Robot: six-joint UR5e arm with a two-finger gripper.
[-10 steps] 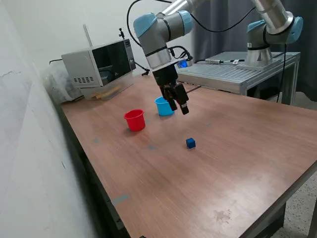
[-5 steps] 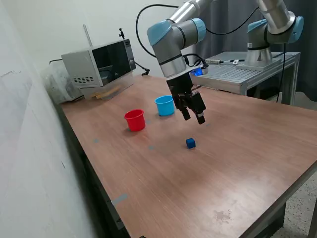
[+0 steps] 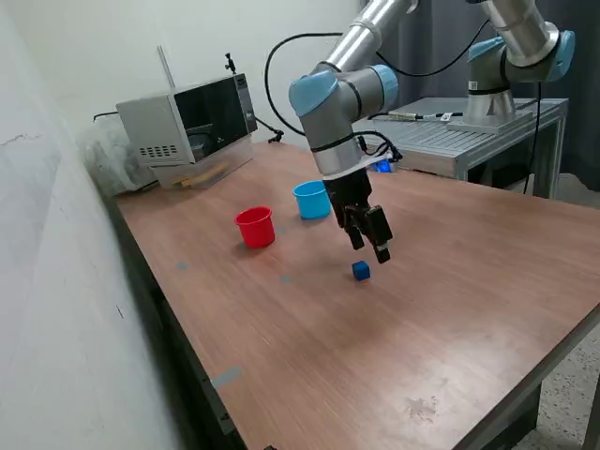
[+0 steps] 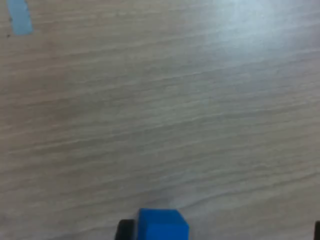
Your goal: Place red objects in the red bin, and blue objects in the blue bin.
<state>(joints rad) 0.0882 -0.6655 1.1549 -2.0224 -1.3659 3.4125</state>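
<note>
A small dark blue cube lies on the wooden table, apart from both cups. My gripper hangs just above it, fingers apart and empty. In the wrist view the cube sits at the picture's edge beside one dark finger. The red bin and the light blue bin stand upright side by side behind the gripper, toward the exterior view's left. Red objects are out of view, and I cannot see inside either cup.
A grey microwave-like box stands at the table's far corner by the wall. A metal bench with a second arm's base is at the back right. Small blue tape marks dot the table.
The gripper has swung from over the blue bin toward the exterior view's right and down, ending close above the blue cube. The cups and the cube have not moved.
</note>
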